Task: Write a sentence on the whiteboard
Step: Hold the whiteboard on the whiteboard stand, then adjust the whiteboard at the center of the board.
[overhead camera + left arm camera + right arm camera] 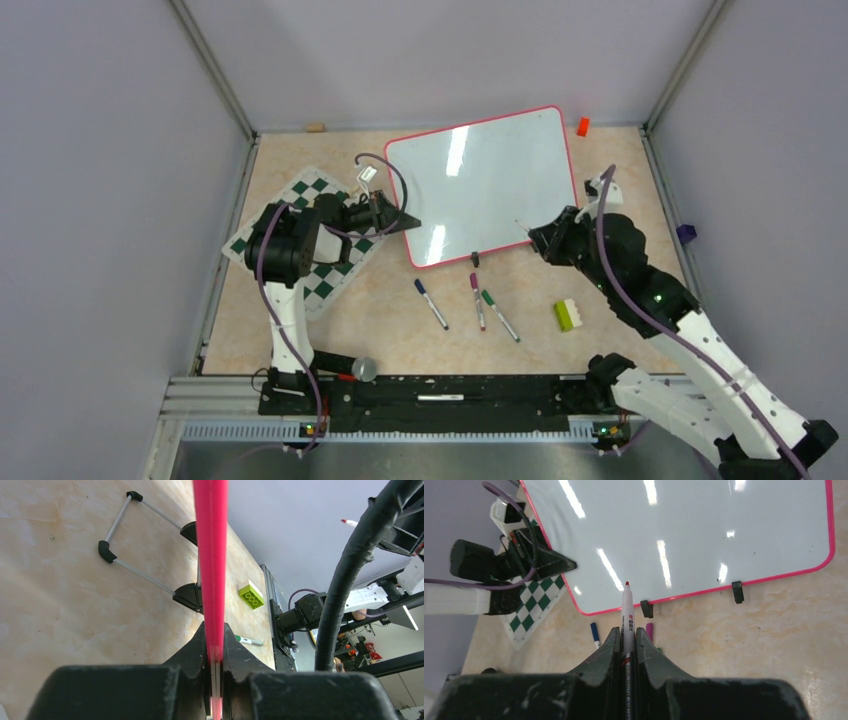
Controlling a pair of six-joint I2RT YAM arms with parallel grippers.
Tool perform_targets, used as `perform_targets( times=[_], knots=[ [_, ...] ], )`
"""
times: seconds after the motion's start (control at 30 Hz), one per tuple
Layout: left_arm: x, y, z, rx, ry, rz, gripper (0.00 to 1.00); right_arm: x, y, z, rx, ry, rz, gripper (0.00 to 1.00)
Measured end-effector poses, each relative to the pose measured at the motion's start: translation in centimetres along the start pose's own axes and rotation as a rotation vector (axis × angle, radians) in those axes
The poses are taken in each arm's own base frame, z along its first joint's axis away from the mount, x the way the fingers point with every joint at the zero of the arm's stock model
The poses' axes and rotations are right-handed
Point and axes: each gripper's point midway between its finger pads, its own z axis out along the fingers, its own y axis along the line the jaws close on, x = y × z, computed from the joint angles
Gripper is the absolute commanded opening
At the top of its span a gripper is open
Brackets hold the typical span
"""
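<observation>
The whiteboard (480,180) lies at the back middle of the table, glossy white with a pink frame and blank. My left gripper (398,222) is shut on its left edge; in the left wrist view the pink frame (211,555) runs up from between the closed jaws of my left gripper (215,647). My right gripper (545,238) is shut on a white marker (627,612) with a red tip. The tip points at the board (684,530) near its near edge. I cannot tell whether it touches.
A blue marker (432,303), a magenta marker (477,300) and a green marker (500,315) lie in front of the board. A green-and-white brick (568,315) lies to their right. A chess mat (310,190) lies under my left arm. An orange block (583,126) sits at the back.
</observation>
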Motion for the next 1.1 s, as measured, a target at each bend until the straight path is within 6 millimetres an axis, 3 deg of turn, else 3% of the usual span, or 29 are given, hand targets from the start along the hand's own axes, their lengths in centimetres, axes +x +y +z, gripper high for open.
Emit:
perform_targets(
  times=[0.23, 0.43, 0.53, 0.77, 0.93, 1.1],
  knots=[
    [0.0, 0.0, 0.0, 0.001, 0.001, 0.001, 0.00, 1.1, -2.1, 2.3, 0.131, 0.058, -0.076, 0.00],
    [0.0, 0.0, 0.0, 0.001, 0.001, 0.001, 0.00, 0.6, -1.2, 4.0, 0.144, 0.086, -0.128, 0.00],
    [0.0, 0.0, 0.0, 0.001, 0.001, 0.001, 0.00, 1.0, 0.5, 4.7, 0.121, 0.100, -0.204, 0.00],
    [0.0, 0.0, 0.0, 0.001, 0.002, 0.001, 0.00, 0.5, 7.4, 6.8, 0.054, 0.080, -0.372, 0.00],
    [0.0, 0.0, 0.0, 0.001, 0.002, 0.001, 0.00, -0.8, 8.9, 8.8, 0.086, 0.050, -0.385, 0.00],
    [0.0, 0.0, 0.0, 0.001, 0.001, 0.002, 0.00, -2.0, 10.3, 9.4, 0.060, 0.020, -0.396, 0.00]
  ],
)
